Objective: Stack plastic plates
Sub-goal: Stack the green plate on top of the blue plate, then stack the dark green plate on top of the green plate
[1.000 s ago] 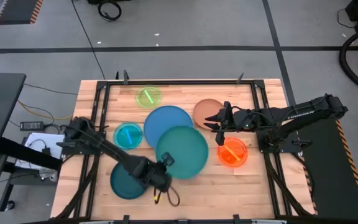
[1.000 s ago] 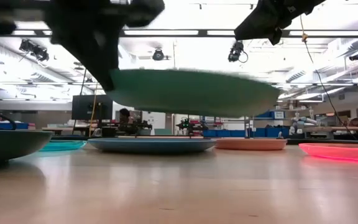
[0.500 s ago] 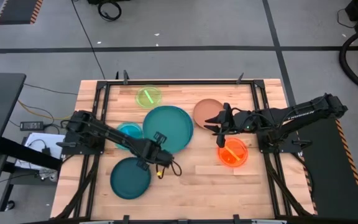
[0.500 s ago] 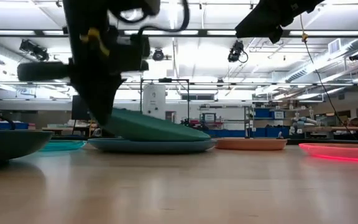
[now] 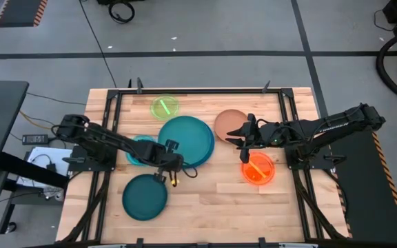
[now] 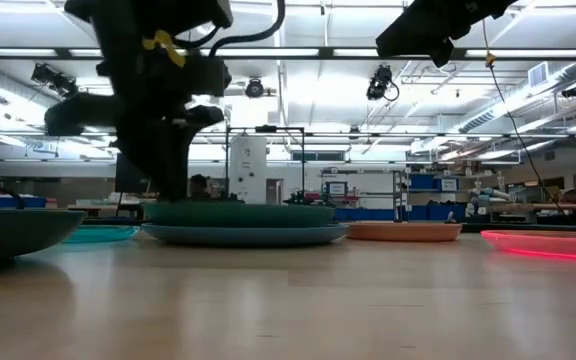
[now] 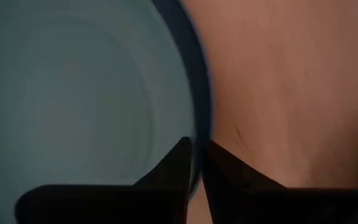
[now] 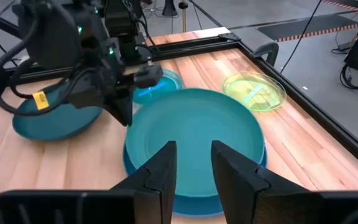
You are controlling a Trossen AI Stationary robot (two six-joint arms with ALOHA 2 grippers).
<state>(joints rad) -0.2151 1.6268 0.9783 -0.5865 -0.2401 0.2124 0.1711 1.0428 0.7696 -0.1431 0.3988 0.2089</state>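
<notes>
Overhead, the teal plate (image 5: 187,140) lies nested on the blue plate (image 5: 206,153) at the table's middle, only a blue sliver showing at the right rim. The left gripper (image 5: 165,164) sits at the stack's near-left rim, fingers nearly together about that edge. Around lie the cyan plate (image 5: 135,149) at left, the dark green plate (image 5: 144,197) near left, the lime plate (image 5: 164,107) far, the tan plate (image 5: 227,122) and the orange plate (image 5: 258,168) at right. The right gripper (image 5: 244,138) waits over the gap between tan and orange.

Level with the table (image 6: 298,300), the teal plate (image 6: 240,213) sits flat on the blue plate (image 6: 243,234).

Left wrist: the fingers (image 7: 180,163) straddle the teal rim, a narrow gap between them; whether they pinch it I cannot tell.

Right wrist: its own fingers (image 8: 166,163) stand apart, holding nothing.

To finish this placement well, I judge the left gripper should open fully, then lift straight up so the teal plate is not dragged off centre.
</notes>
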